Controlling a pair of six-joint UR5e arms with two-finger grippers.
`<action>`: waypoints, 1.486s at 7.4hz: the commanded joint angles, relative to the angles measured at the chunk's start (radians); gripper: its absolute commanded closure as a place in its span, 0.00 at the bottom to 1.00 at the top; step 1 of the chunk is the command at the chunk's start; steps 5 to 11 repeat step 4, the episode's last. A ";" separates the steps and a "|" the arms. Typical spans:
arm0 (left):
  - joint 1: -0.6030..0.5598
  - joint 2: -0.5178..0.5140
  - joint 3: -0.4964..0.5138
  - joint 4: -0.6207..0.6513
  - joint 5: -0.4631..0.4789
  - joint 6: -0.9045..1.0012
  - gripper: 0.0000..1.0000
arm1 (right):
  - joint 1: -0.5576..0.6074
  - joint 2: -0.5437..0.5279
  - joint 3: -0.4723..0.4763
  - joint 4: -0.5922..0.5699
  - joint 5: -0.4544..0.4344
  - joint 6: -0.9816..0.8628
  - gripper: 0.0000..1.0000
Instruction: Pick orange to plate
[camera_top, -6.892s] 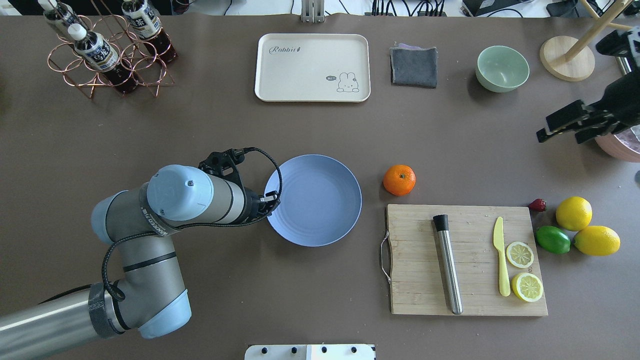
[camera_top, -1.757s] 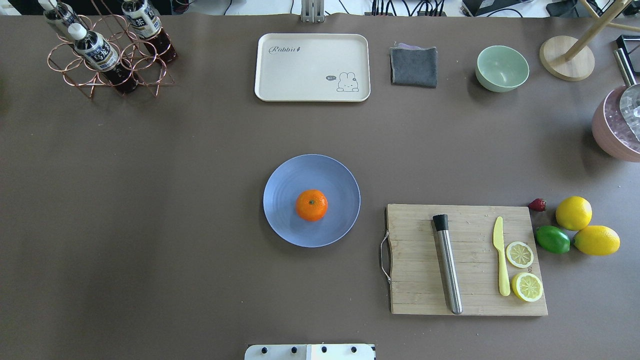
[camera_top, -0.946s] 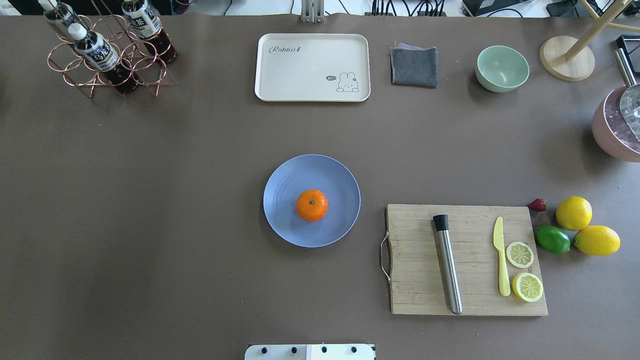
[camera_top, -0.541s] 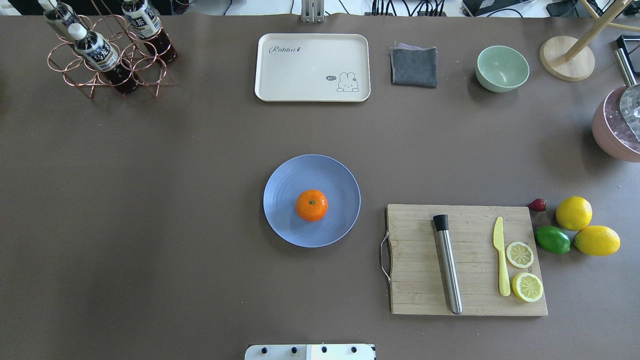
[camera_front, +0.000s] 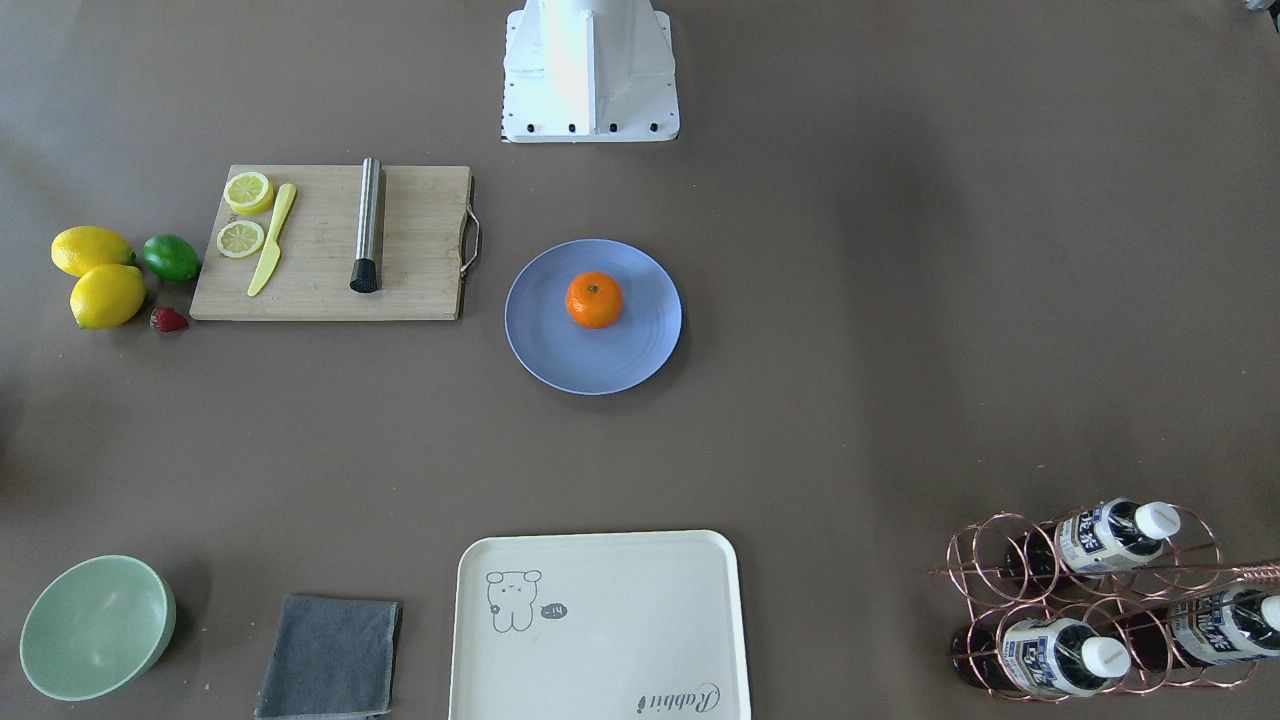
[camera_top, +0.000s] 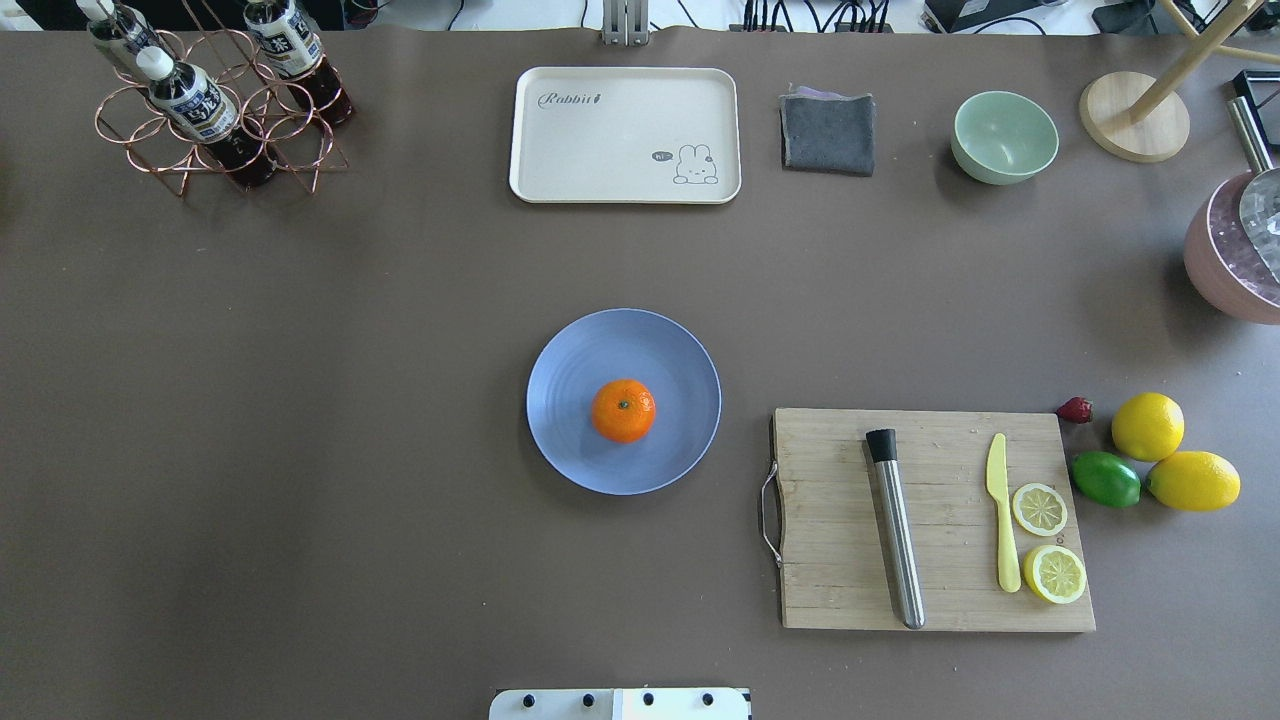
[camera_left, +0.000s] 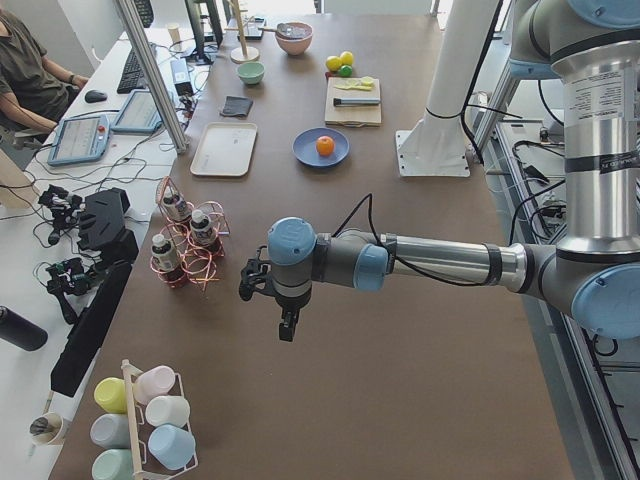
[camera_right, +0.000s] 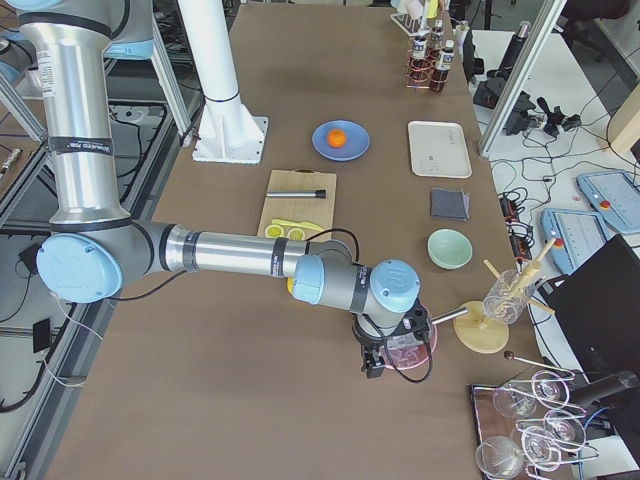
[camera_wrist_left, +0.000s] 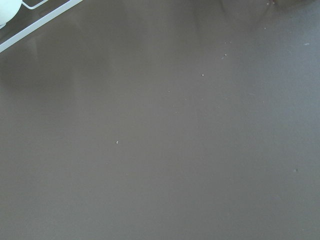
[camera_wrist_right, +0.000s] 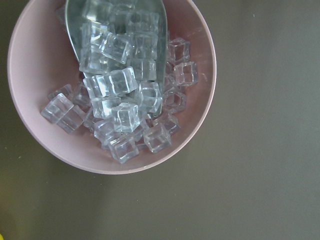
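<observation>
The orange (camera_top: 623, 410) rests near the middle of the blue-lavender plate (camera_top: 570, 400), stem dimple up; the front-facing view shows the same orange (camera_front: 594, 300) on the plate (camera_front: 620, 360). Neither arm is over the table's middle. My left gripper (camera_left: 285, 325) shows only in the exterior left view, hanging over bare table far from the plate. My right gripper (camera_right: 372, 362) shows only in the exterior right view, above the pink bowl. For both I cannot tell whether they are open or shut.
A cutting board (camera_top: 840, 560) with a steel muddler, yellow knife and lemon slices lies right of the plate. Two lemons (camera_top: 1147, 427) and a lime (camera_top: 1105, 479) sit beyond it. Cream tray (camera_top: 625, 120), grey cloth, green bowl (camera_top: 1004, 137), bottle rack (camera_top: 200, 110) and ice bowl (camera_wrist_right: 30, 75) line the edges.
Since 6.9 s ago the orange has gone from the table right of the plate onto the plate, and both arms have left the overhead view. Nothing has moved in the last 1.8 s.
</observation>
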 joint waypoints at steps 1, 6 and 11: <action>0.000 0.001 0.000 -0.002 0.002 0.002 0.02 | 0.000 0.001 0.001 0.000 0.000 0.000 0.00; 0.000 0.001 0.000 -0.002 0.024 0.002 0.02 | 0.000 0.004 0.002 0.000 0.002 0.000 0.00; 0.000 0.001 0.000 -0.002 0.024 0.002 0.02 | 0.000 0.004 0.002 0.000 0.002 0.000 0.00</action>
